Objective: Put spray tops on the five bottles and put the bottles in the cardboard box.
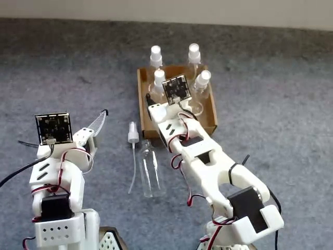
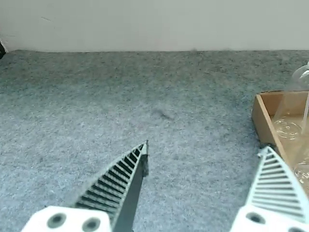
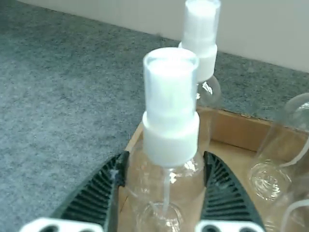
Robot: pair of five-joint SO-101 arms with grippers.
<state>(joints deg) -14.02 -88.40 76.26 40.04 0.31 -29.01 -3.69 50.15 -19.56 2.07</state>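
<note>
Clear bottle (image 3: 171,129) in grasp of right gripper (image 3: 165,164), inside cardboard box (image 3: 232,128); left gripper (image 2: 206,147) agape

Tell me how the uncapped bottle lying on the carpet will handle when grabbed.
The bottle looks empty and clear, so probably light. Lying on its round side, it may roll if nudged, though the carpet should damp that. Its smooth wall could slip.
</note>
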